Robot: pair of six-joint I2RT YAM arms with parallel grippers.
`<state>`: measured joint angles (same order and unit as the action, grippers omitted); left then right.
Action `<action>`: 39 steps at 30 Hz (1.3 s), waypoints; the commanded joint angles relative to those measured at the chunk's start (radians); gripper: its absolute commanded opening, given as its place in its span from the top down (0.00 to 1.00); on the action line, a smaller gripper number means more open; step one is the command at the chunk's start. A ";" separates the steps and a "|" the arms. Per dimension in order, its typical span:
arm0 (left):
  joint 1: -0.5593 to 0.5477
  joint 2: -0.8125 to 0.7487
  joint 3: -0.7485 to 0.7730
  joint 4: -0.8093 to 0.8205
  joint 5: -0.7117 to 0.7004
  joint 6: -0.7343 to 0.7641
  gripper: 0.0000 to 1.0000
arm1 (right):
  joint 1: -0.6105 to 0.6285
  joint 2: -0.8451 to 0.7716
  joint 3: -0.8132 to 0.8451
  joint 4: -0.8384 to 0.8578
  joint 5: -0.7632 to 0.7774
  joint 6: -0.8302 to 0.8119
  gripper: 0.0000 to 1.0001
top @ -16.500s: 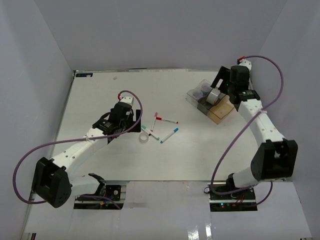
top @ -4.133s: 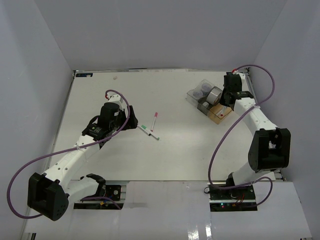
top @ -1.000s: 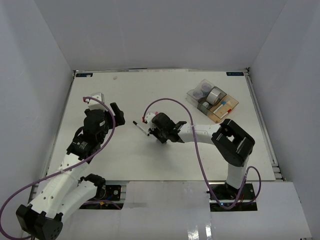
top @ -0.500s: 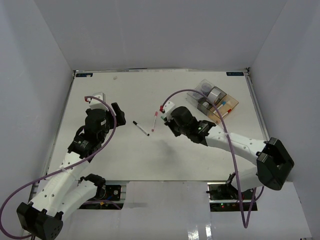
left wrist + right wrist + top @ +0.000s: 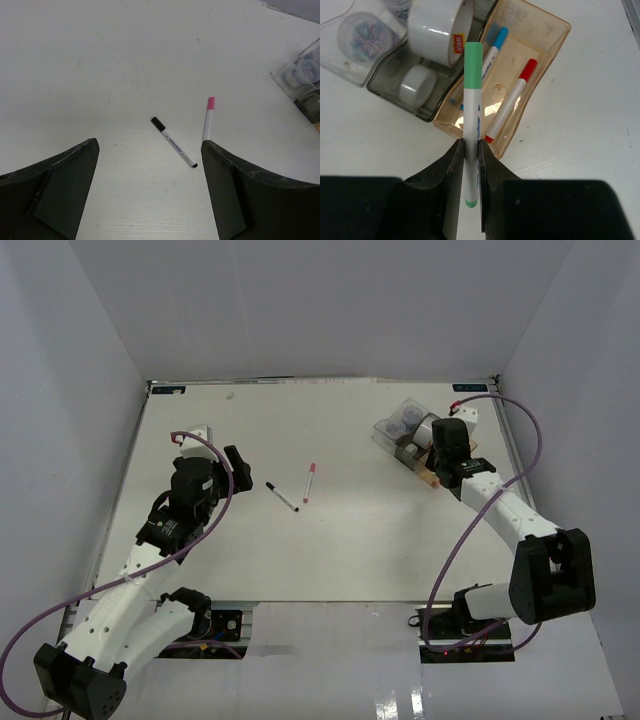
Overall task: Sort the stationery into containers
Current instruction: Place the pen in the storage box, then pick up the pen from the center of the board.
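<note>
The right end effector (image 5: 470, 165) is clenched on the green marker (image 5: 472, 115), held near-to-far with its cap above the wall between grey bin (image 5: 385, 80) and amber bin (image 5: 555, 35), and the amber bin lies just right of it, while the left end effector (image 5: 149, 145) hangs released, well apart.

A green-capped marker (image 5: 471, 125) hangs over the amber bin (image 5: 540, 30) holding a red-capped marker (image 5: 512, 102) and a blue-capped one (image 5: 492, 47).

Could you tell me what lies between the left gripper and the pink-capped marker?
The black-capped marker lies there, touching neither the left gripper nor the pink-capped marker, as the top external view shows.
</note>
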<state>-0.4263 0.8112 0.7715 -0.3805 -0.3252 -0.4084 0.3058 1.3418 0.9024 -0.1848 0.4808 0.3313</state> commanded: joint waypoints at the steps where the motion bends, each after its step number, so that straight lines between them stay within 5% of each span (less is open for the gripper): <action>1: 0.006 -0.001 -0.005 0.014 0.018 0.000 0.06 | -0.069 0.048 0.049 0.016 -0.008 0.155 0.87; 9: 0.006 -0.007 -0.005 0.014 0.020 0.000 0.06 | -0.186 0.236 0.202 0.015 -0.090 0.254 0.82; 15: 0.006 -0.004 -0.003 0.014 0.031 0.000 0.06 | -0.200 0.312 0.259 0.013 -0.103 0.295 0.69; 24: 0.006 -0.006 -0.003 0.014 0.044 -0.001 0.05 | -0.197 0.266 0.228 0.007 -0.140 0.249 0.53; 31: 0.008 -0.001 -0.001 0.012 0.046 -0.003 0.05 | -0.021 0.163 0.214 0.039 -0.191 0.118 0.51; 39: 0.008 -0.015 -0.005 0.014 0.032 -0.003 0.05 | 0.260 0.322 0.398 -0.001 -0.153 0.089 0.49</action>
<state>-0.4217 0.8127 0.7715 -0.3809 -0.2909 -0.4088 0.5167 1.5993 1.2022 -0.1825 0.3111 0.4496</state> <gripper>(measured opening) 0.942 0.506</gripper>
